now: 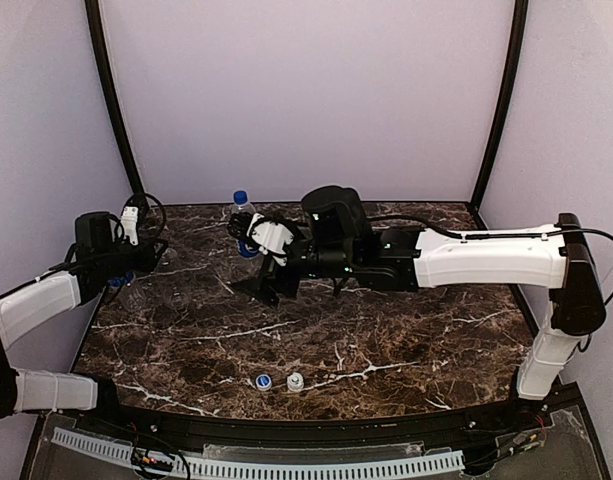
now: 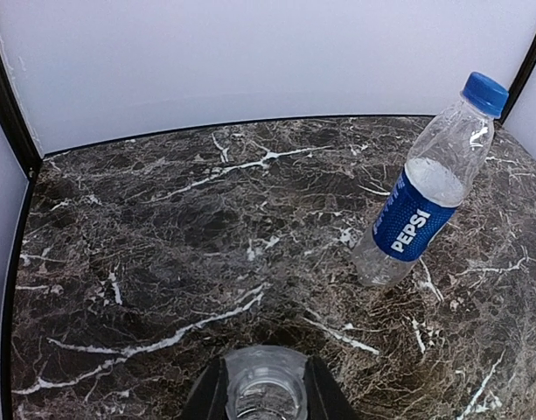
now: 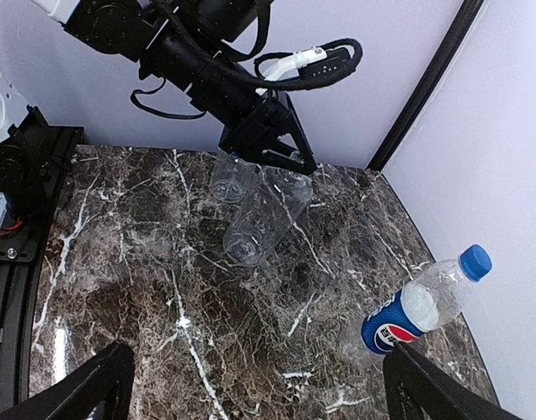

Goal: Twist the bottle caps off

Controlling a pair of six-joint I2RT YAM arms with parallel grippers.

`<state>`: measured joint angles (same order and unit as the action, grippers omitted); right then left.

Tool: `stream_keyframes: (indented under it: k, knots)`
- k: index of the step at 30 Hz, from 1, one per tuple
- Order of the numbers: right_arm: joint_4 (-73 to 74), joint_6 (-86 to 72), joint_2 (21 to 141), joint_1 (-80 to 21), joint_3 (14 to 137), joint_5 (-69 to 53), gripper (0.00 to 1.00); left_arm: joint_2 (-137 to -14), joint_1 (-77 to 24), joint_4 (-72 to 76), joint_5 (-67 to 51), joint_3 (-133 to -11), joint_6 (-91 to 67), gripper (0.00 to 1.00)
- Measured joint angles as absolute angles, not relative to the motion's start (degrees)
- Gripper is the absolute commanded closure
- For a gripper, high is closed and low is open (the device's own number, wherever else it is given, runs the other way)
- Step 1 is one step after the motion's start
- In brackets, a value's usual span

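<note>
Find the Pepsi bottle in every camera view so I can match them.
Top external: Pepsi bottle at the back, left of centre, partly behind the right gripper.
Left wrist: upright at the right, beyond the clear bottle held in the left gripper.
Right wrist: lower right.
Shared landmark: its blue cap, screwed on, in all three.

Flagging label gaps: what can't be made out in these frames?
Left wrist: held clear bottle cut off by bottom edge; only its open neck shows.
Right wrist: second clear bottle, top hidden behind left claw; capped or not, unclear.
Top external: blue-and-white cap and white cap too small for detail; Pepsi bottle hidden partly by right arm.
</note>
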<state>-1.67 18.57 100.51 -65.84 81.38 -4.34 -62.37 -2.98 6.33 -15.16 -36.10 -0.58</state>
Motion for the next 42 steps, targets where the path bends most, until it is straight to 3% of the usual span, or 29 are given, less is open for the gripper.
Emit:
stream_keyframes:
  k: [17,20,21,23,25,32,38,42]
  knots:
    - [-1.7,20.9,100.5,-65.6,81.4,-5.6,0.02,-58.6,-2.3,15.0,-15.6,-28.2,-0.5,0.99]
    - [-1.7,20.9,100.5,-65.6,81.4,-5.7,0.01,-57.7,-2.3,14.9,-16.1,-27.6,-0.1,0.77]
    - [-1.7,20.9,100.5,-65.6,81.4,-5.7,0.01,-57.5,-2.3,14.7,-16.3,-27.6,0.0,0.63]
    - [-1.7,20.9,100.5,-65.6,81.4,-5.8,0.02,-57.2,-2.3,14.2,-16.3,-27.6,0.1,0.45]
    - [-1.7,20.9,100.5,-65.6,81.4,-5.9,0.01,-57.0,-2.3,13.4,-16.1,-27.6,0.6,0.37]
    - [-1.6,20.9,100.5,-65.6,81.7,-6.4,0.01,-55.9,-2.3,12.1,-15.9,-27.6,1.1,0.27]
    - [-0.2,19.9,100.8,-65.1,83.2,-4.9,0.01,-55.0,-2.3,11.3,-17.6,-28.6,3.3,0.05]
    - [3.2,16.4,104.0,-62.6,90.5,-2.3,0.01,-53.9,-2.3,10.5,-20.4,-31.1,5.6,0.01]
